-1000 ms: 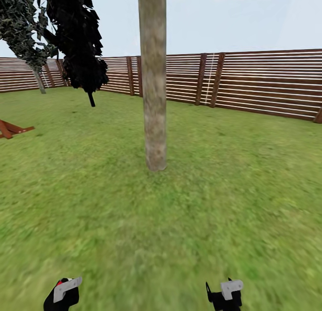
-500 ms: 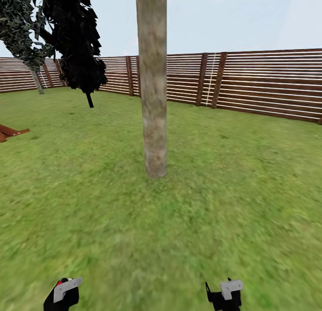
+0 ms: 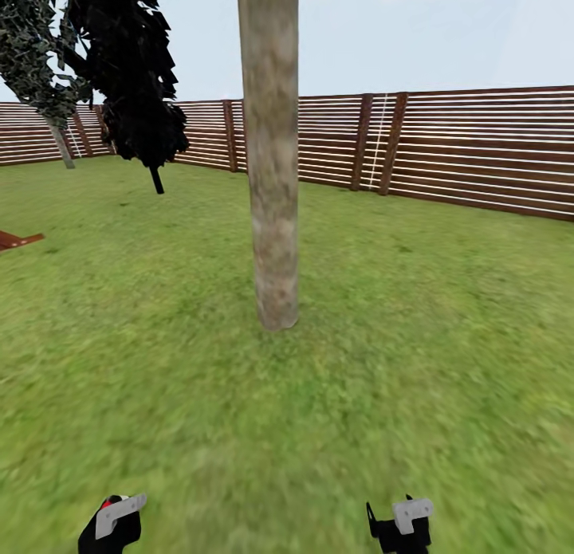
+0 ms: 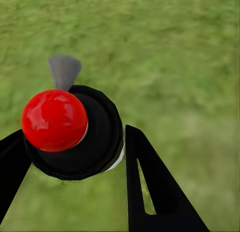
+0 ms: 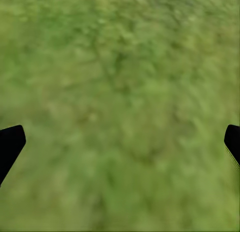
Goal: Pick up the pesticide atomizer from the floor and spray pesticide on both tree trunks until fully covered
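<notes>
Red-capped atomizer (image 4: 67,129) sits clamped in the left hand (image 4: 75,157); the right hand (image 5: 120,147) hangs wide, empty. Stop short of the tree trunk (image 3: 271,179) ahead, then aim the nozzle squarely.

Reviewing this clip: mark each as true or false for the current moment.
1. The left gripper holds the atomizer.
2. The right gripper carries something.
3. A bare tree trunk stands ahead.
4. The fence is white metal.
1. True: the left gripper is shut on the pesticide atomizer.
2. False: the right gripper is open, only grass between its fingers.
3. True: the tree trunk rises ahead.
4. False: the fence is brown wooden slats.
</notes>
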Robot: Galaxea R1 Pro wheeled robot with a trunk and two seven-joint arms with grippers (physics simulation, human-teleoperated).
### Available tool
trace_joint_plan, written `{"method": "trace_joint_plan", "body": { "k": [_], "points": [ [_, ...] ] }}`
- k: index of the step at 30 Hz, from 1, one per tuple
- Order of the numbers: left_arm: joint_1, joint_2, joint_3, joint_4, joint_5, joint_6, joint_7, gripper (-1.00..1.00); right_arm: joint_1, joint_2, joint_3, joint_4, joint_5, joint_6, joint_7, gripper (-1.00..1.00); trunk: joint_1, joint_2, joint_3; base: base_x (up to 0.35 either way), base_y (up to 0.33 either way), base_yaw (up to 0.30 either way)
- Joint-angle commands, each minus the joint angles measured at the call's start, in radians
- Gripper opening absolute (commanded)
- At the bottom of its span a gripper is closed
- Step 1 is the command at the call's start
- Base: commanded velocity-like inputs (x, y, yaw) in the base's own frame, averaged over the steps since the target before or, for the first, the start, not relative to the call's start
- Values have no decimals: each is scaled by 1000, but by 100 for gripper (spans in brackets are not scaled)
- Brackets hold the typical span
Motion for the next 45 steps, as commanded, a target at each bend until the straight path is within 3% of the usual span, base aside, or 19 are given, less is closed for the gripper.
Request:
{"method": "trace_joint_plan", "body": {
  "k": [1,26,41,42,43,44,45],
  "points": [
    [-1,1,-7,0,3,-3,7,-100,-1,0,8,1,5,-1,-10,100,0,0,-1,340,0,0],
    [-1,6,-6,-1,3,-3,6,-100,-1,0,8,1,4,-1,-10,100,0,0,-1,339,-2,0],
    [-2,8,-18,12,-7,4,-6,-100,-1,1,11,-6,8,0,-4,100,0,0,-1,229,-172,0],
    [-11,13,-29,3,-40,10,-43,-100,-2,-6,12,-20,18,2,-1,100,0,0,-1,7,-5,0],
    [-16,25,-39,0,-127,33,-102,-100,-2,-12,28,-78,84,3,5,100,0,0,-1,2,-2,0],
    [-100,40,-43,-1,-377,136,-339,-100,-3,-16,60,-230,325,139,178,100,0,0,-1,0,0,0],
    [-188,51,-44,0,-543,217,-529,-100,-15,-17,64,-367,428,298,442,100,0,0,-1,0,0,0]
  ]
}}
